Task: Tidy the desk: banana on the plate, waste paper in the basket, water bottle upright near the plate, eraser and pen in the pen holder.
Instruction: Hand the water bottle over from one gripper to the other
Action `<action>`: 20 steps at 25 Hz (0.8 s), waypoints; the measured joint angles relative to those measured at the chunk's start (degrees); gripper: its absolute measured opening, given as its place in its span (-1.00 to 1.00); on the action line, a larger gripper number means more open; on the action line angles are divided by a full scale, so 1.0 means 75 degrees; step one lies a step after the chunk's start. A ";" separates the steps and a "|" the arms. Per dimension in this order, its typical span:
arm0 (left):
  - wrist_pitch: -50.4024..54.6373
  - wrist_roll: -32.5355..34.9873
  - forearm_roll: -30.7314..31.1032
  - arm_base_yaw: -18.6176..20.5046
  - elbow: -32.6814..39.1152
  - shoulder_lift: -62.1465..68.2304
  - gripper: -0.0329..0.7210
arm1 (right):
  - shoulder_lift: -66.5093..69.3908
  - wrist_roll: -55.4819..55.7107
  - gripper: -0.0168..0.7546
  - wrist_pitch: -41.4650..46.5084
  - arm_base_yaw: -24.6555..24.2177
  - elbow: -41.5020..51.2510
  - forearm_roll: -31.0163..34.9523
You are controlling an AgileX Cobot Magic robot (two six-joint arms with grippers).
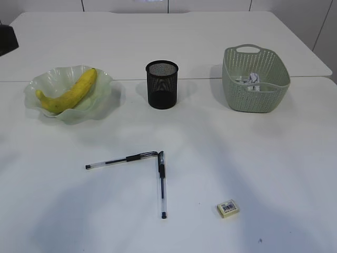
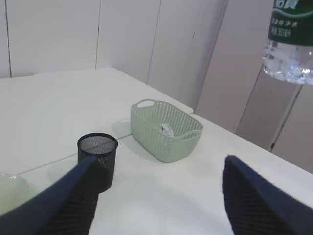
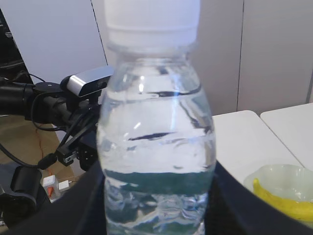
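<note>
two pens (image 1: 158,168) lie near eraser (image 1: 228,208)

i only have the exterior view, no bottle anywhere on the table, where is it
Observer: The right claw has the bottle, gripped low on its body, out of your frame.
Operator: is it upright or on its side
Observer: Upright in the right wrist view, with the white cap on top.
Operator: and the left claw, holding anything
Observer: No. The left claw is open with nothing between its fingers, up above the table.
</note>
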 joint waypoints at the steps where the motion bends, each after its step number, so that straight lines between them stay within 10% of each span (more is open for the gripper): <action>1: 0.0075 0.0005 0.0000 0.0000 -0.0140 0.0165 0.56 | 0.0023 0.0000 -0.05 0.0000 0.0000 0.0000 0.0014; 20: 0.2141 -0.0163 -0.0003 -0.0460 -0.1213 0.1325 0.56 | 0.0567 -0.0191 -0.05 -0.0046 0.0000 0.0000 0.0587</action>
